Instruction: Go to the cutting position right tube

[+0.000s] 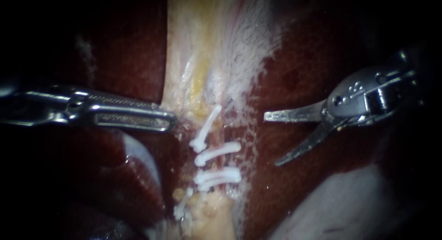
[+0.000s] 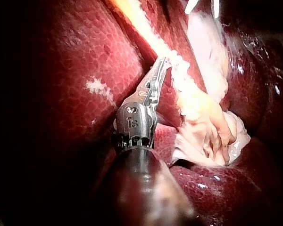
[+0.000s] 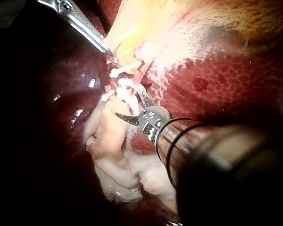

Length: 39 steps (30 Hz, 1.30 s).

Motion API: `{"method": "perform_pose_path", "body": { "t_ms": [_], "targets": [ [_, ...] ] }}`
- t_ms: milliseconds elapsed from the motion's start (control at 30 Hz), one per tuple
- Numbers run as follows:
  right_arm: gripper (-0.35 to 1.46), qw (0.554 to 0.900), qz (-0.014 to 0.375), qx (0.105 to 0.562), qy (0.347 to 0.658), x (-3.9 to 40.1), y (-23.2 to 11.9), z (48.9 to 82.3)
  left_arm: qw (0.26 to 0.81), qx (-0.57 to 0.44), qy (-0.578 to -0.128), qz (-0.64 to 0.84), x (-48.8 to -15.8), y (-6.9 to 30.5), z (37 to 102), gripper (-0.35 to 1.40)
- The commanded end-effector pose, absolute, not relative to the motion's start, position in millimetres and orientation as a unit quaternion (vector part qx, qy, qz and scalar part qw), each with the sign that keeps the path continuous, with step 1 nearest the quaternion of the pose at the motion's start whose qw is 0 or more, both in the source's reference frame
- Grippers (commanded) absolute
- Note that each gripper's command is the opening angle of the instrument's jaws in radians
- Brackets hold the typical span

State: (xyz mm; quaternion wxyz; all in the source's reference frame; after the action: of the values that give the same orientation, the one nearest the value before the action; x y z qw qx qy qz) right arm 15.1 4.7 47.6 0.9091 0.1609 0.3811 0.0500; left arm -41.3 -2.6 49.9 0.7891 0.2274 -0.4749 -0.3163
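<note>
Beside four clips (image 1: 216, 152), right instrument (image 1: 270, 140) holds its claw spread; left instrument (image 1: 171, 121) pinches pale tissue (image 1: 184, 60).

The endoscope looks from very near onto a band of pale tissue (image 1: 193, 46) carrying white clips (image 1: 216, 150), with dark liver (image 1: 313, 60) on both sides. The left instrument (image 1: 169, 120) enters from its left and the right instrument (image 1: 271, 139) from its right. The left wrist camera sits behind its own shaft and looks along it, close, to the pale tissue. The right wrist camera looks along its shaft onto the clips, with the left instrument beyond them. All three views share the pale tissue.
</note>
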Motion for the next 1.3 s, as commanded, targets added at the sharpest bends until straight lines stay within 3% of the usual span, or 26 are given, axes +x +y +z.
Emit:
{"method": "perform_pose_path", "body": {
  "t_ms": [33, 600, 667, 767, 800, 1300],
  "targets": [
    [1.44, 0.908, 0.057, 0.167, 0.38, 15.1, 4.6, 47.7, 0.789, 0.228, -0.475, -0.316, -41.2, -2.6, 49.8, -0.35],
    [1.25, 0.887, 0.117, 0.268, 0.357, 16.3, 0.2, 53.0, 0.781, 0.215, -0.486, -0.327, -37.6, 2.2, 42.0, -0.35],
    [1.17, 0.882, 0.116, 0.29, 0.354, 16.6, -0.4, 53.5, 0.78, 0.213, -0.488, -0.328, -37.4, 2.3, 40.8, -0.35],
    [0.75, 0.871, 0.115, 0.333, 0.341, 16.8, -1.6, 54.5, 0.779, 0.209, -0.493, -0.325, -37.4, 2.3, 39.0, -0.35],
    [0.7, 0.87, 0.114, 0.339, 0.339, 16.9, -1.9, 54.8, 0.779, 0.208, -0.495, -0.323, -37.5, 2.2, 38.5, -0.35],
    [0.43, 0.862, 0.111, 0.364, 0.334, 20.0, -2.1, 56.1, 0.778, 0.203, -0.499, -0.323, -37.8, 1.9, 36.8, -0.35]
  ]
}}
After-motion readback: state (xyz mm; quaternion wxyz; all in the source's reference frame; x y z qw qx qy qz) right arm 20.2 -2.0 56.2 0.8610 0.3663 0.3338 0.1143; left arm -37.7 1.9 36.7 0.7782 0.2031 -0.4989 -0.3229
